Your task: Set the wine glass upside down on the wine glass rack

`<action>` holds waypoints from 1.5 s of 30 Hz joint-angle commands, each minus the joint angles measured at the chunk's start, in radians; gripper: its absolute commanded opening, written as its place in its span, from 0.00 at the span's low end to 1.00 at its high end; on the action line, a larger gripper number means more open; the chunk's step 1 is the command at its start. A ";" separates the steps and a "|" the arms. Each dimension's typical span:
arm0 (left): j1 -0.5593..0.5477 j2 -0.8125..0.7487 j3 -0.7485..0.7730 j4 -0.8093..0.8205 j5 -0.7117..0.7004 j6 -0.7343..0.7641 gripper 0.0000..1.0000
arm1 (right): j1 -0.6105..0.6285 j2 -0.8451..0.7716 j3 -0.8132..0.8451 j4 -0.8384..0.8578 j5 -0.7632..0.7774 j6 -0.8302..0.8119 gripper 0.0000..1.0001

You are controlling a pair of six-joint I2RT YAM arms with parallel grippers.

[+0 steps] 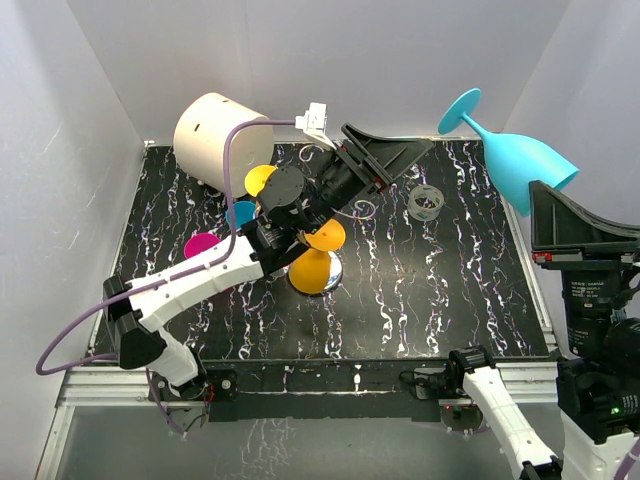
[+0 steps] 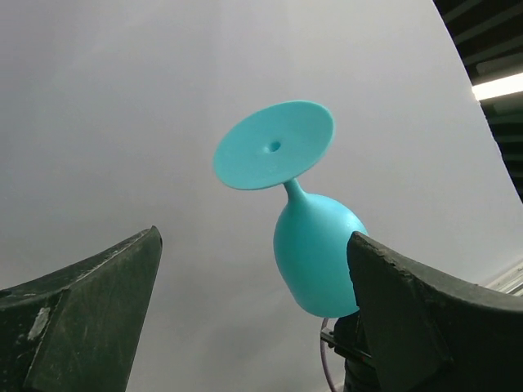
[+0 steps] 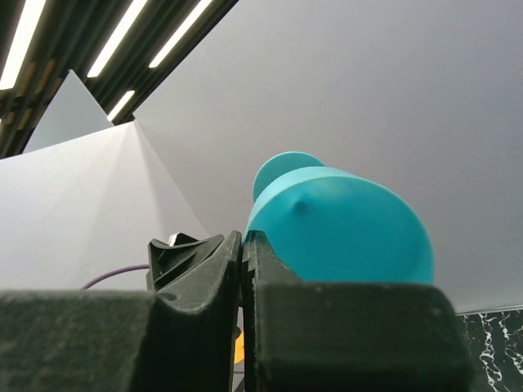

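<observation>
The teal wine glass (image 1: pixel 520 155) hangs in the air at the right, tilted, its foot pointing up and left. My right gripper (image 1: pixel 537 195) is shut on its rim; in the right wrist view the bowl (image 3: pixel 343 229) sits just past the closed fingers (image 3: pixel 242 241). Over the wine glass rack (image 1: pixel 362 210), whose thin wire arms rise above a chrome base (image 1: pixel 335 272), my left gripper (image 1: pixel 400 160) is raised and open, holding nothing. Its camera looks at the wine glass (image 2: pixel 315 253) from below, between wide-apart fingers (image 2: pixel 253 245).
Yellow (image 1: pixel 260 180), blue (image 1: pixel 240 213), pink (image 1: pixel 200 245) and orange (image 1: pixel 313 270) glasses hang around the rack. A big cream cylinder (image 1: pixel 220 135) stands at the back left. A small roll of clear tape (image 1: pixel 426 203) sits right of the rack. White walls close in on three sides.
</observation>
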 commanded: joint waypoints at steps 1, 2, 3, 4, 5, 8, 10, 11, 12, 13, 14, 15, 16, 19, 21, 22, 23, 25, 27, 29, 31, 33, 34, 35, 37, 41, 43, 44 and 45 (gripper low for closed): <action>0.000 0.021 0.045 0.059 -0.015 -0.100 0.91 | -0.004 0.015 -0.029 0.121 -0.047 0.045 0.00; -0.001 0.029 0.047 0.059 -0.016 -0.121 0.88 | -0.004 0.018 -0.038 0.138 -0.052 0.053 0.00; -0.001 0.037 0.049 0.061 -0.019 -0.150 0.85 | -0.005 0.022 -0.047 0.153 -0.056 0.059 0.00; -0.001 0.045 0.050 0.073 -0.024 -0.165 0.83 | -0.004 0.027 -0.056 0.166 -0.063 0.064 0.00; -0.001 0.056 0.053 0.093 -0.027 -0.178 0.80 | -0.004 0.032 -0.063 0.181 -0.066 0.068 0.00; -0.001 0.095 0.069 0.183 -0.033 -0.177 0.67 | -0.005 0.049 -0.085 0.214 -0.091 0.087 0.00; 0.000 0.120 0.099 0.187 -0.039 -0.186 0.65 | -0.005 0.056 -0.100 0.237 -0.107 0.103 0.00; -0.001 0.133 0.115 0.187 -0.044 -0.187 0.65 | -0.004 0.058 -0.108 0.248 -0.115 0.107 0.00; -0.001 0.144 0.126 0.189 -0.047 -0.190 0.65 | -0.005 0.060 -0.117 0.257 -0.122 0.114 0.00; -0.001 0.155 0.130 0.200 -0.050 -0.193 0.65 | -0.004 0.062 -0.123 0.262 -0.124 0.119 0.00; -0.001 0.159 0.128 0.222 -0.054 -0.192 0.65 | -0.004 0.064 -0.126 0.266 -0.126 0.122 0.00; 0.000 0.161 0.123 0.245 -0.060 -0.188 0.65 | -0.004 0.066 -0.128 0.266 -0.128 0.123 0.00; -0.001 0.162 0.118 0.265 -0.063 -0.183 0.65 | -0.004 0.066 -0.130 0.267 -0.128 0.123 0.00; 0.000 0.160 0.105 0.289 -0.085 -0.168 0.65 | -0.004 0.066 -0.136 0.266 -0.129 0.123 0.00; -0.001 0.156 0.099 0.298 -0.107 -0.163 0.65 | -0.004 0.066 -0.140 0.266 -0.131 0.123 0.00; -0.001 0.156 0.097 0.310 -0.114 -0.157 0.62 | -0.004 0.066 -0.142 0.267 -0.136 0.121 0.00; 0.000 0.158 0.099 0.331 -0.116 -0.144 0.57 | -0.004 0.067 -0.140 0.268 -0.144 0.115 0.00; 0.000 0.158 0.102 0.371 -0.116 -0.107 0.51 | -0.004 0.074 -0.118 0.243 -0.167 0.086 0.00; 0.000 0.151 0.102 0.376 -0.126 -0.097 0.48 | -0.004 0.082 -0.095 0.213 -0.177 0.069 0.00; -0.001 0.149 0.104 0.385 -0.132 -0.089 0.45 | -0.004 0.085 -0.097 0.224 -0.204 0.072 0.00; 0.000 0.150 0.105 0.399 -0.136 -0.089 0.43 | -0.004 0.089 -0.105 0.240 -0.230 0.083 0.00; 0.000 0.152 0.105 0.409 -0.134 -0.096 0.39 | -0.004 0.095 -0.111 0.247 -0.248 0.092 0.00; 0.000 0.154 0.105 0.412 -0.130 -0.098 0.37 | -0.005 0.098 -0.113 0.252 -0.256 0.095 0.00; 0.000 0.153 0.106 0.413 -0.128 -0.099 0.35 | -0.004 0.100 -0.116 0.258 -0.262 0.096 0.00; -0.001 0.150 0.105 0.418 -0.131 -0.096 0.33 | -0.004 0.104 -0.116 0.258 -0.272 0.092 0.00; 0.000 0.149 0.108 0.438 -0.128 -0.069 0.31 | -0.005 0.094 -0.127 0.247 -0.283 0.066 0.00; 0.000 0.150 0.111 0.449 -0.126 -0.059 0.28 | -0.005 0.086 -0.135 0.240 -0.276 0.065 0.00; 0.000 0.150 0.113 0.452 -0.123 -0.053 0.26 | -0.005 0.083 -0.136 0.234 -0.275 0.063 0.00; 0.000 0.149 0.115 0.452 -0.121 -0.048 0.24 | -0.005 0.082 -0.135 0.228 -0.274 0.061 0.00</action>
